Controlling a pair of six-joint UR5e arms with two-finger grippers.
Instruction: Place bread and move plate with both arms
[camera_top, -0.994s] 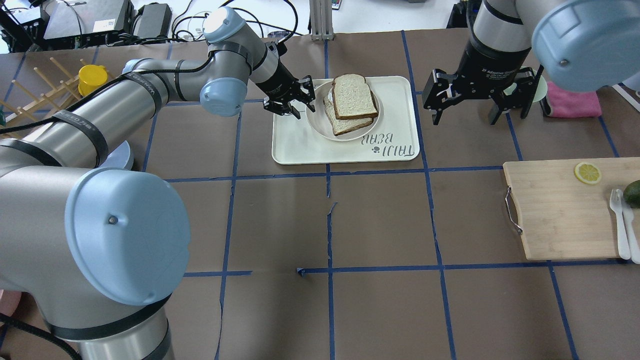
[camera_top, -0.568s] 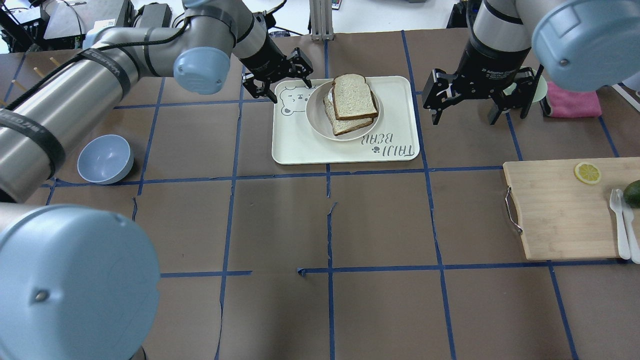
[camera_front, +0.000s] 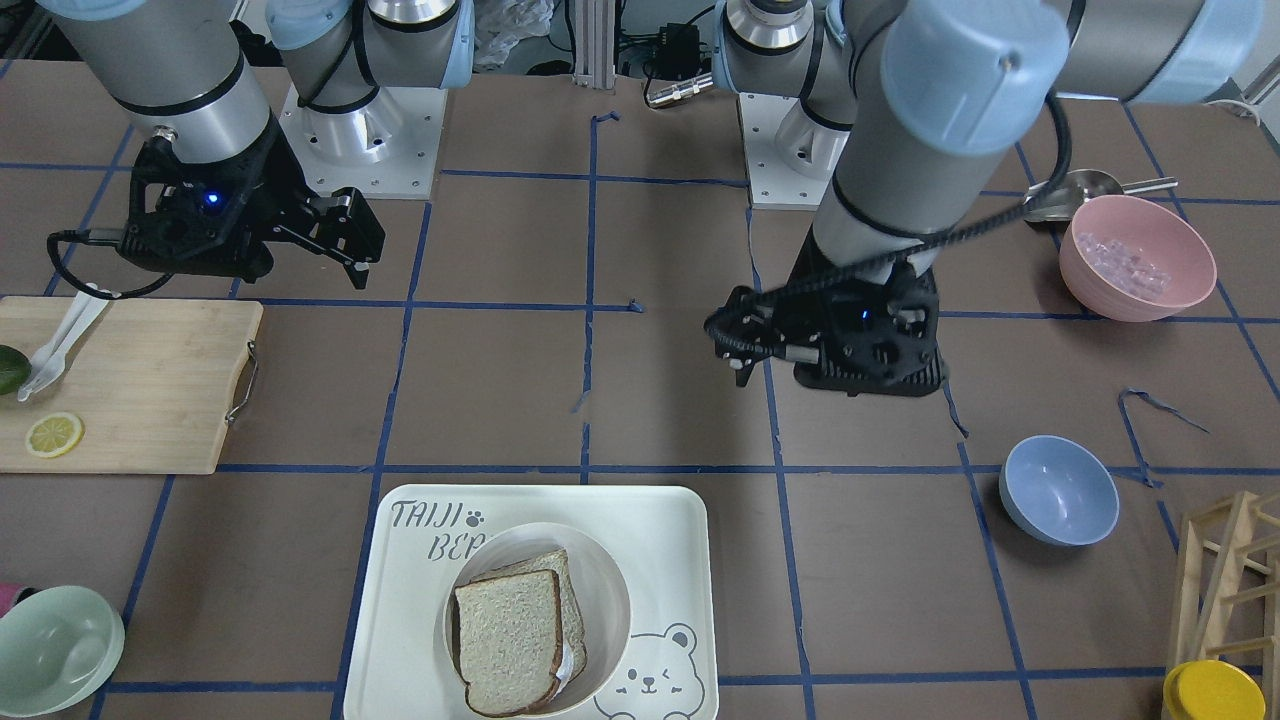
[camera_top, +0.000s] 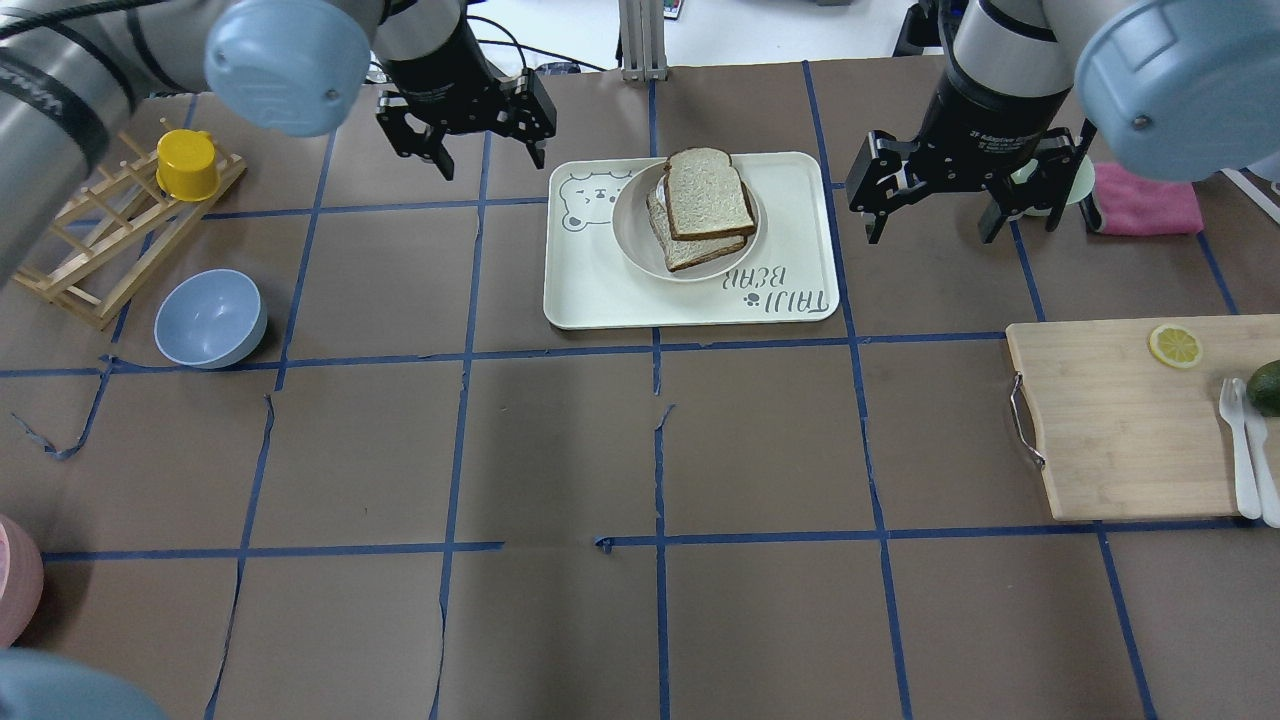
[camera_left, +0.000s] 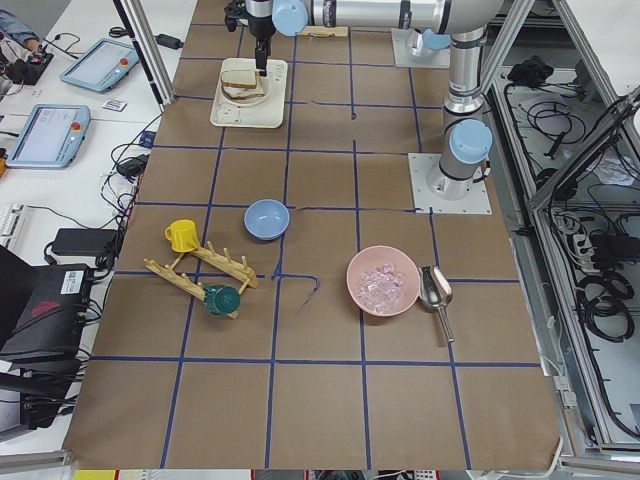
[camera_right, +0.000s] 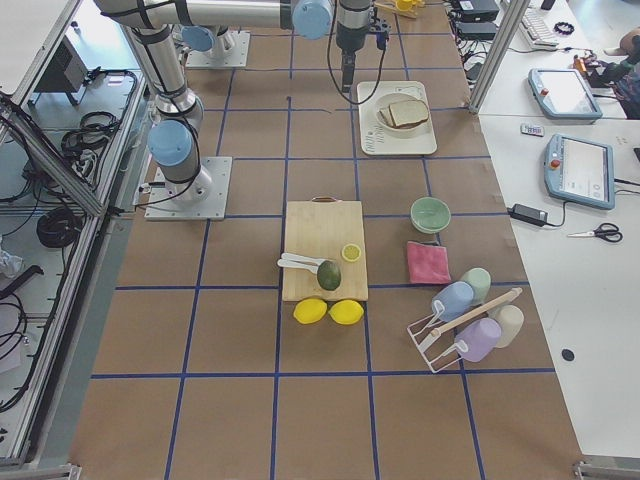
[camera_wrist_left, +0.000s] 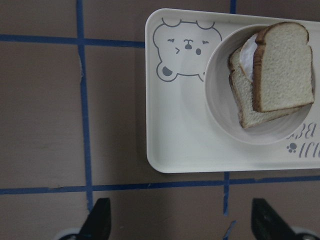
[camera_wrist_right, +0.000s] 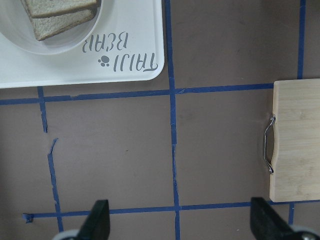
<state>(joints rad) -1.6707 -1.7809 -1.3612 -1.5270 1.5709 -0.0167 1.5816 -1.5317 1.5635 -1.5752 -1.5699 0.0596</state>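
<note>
Where the bear-printed tray (camera_top: 590, 290) sits at the far middle of the desk (camera_top: 760, 450), the plate (camera_top: 628, 228) rests inside it, toward the tray's far edge. Item one, the bread (camera_top: 708, 192): lies in the plate, domed top pointing far, stacked on a smaller slice (camera_top: 700, 255) that juts out on the near side; a thin white layer shows between the two at the left. Item two, the left gripper (camera_top: 492, 165): hangs above the desk just left of the tray's far left corner, apart from tray and plate, its fingers (camera_wrist_left: 100, 222) spread wide with nothing between them. Item three, the right gripper (camera_top: 955, 230): hangs above bare desk to the right of the tray, between it and a pink cloth (camera_top: 1150, 205), fingers likewise spread wide and holding nothing. Sundries: a cutting board (camera_top: 1120, 430) at the right edge, carrying a lemon slice (camera_top: 1175, 346); a blue bowl (camera_top: 210, 318) at the left; a yellow cup (camera_top: 187, 165) perched on a wooden rack (camera_top: 90, 250) at the far left.
</note>
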